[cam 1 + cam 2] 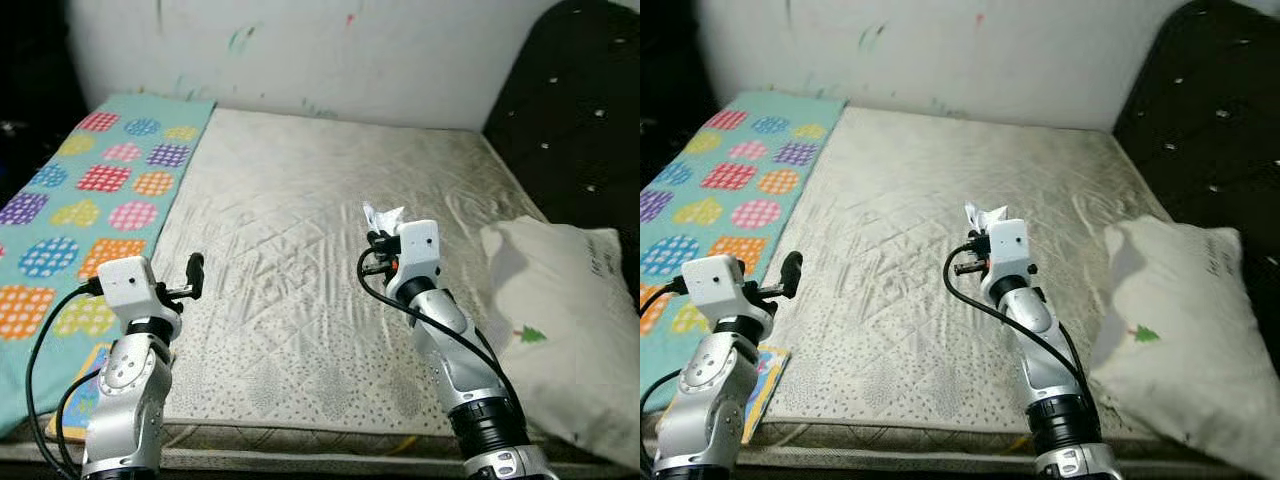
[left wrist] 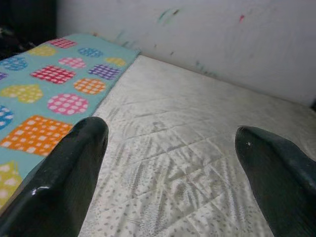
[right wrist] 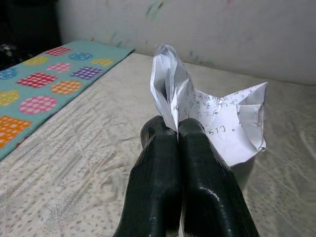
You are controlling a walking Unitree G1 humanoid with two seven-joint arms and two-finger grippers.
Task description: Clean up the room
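A crumpled sheet of white paper (image 3: 212, 118) with handwriting sticks up from my right gripper (image 3: 177, 132), whose two black fingers are shut on it. In the eye views the same paper (image 1: 383, 217) shows above the right wrist, held over the middle of the bare mattress (image 1: 300, 200). My left gripper (image 2: 170, 143) stands open with nothing between its fingers, near the mattress's front left; one black fingertip (image 1: 196, 266) shows beside the left wrist.
A teal blanket (image 1: 90, 190) with coloured dotted patches covers the bed's left side. A white pillow (image 1: 560, 310) lies at the right edge beside a dark tufted headboard (image 1: 580, 110). A colourful book (image 1: 765, 385) lies at the front left. A marked white wall (image 1: 320, 50) runs behind.
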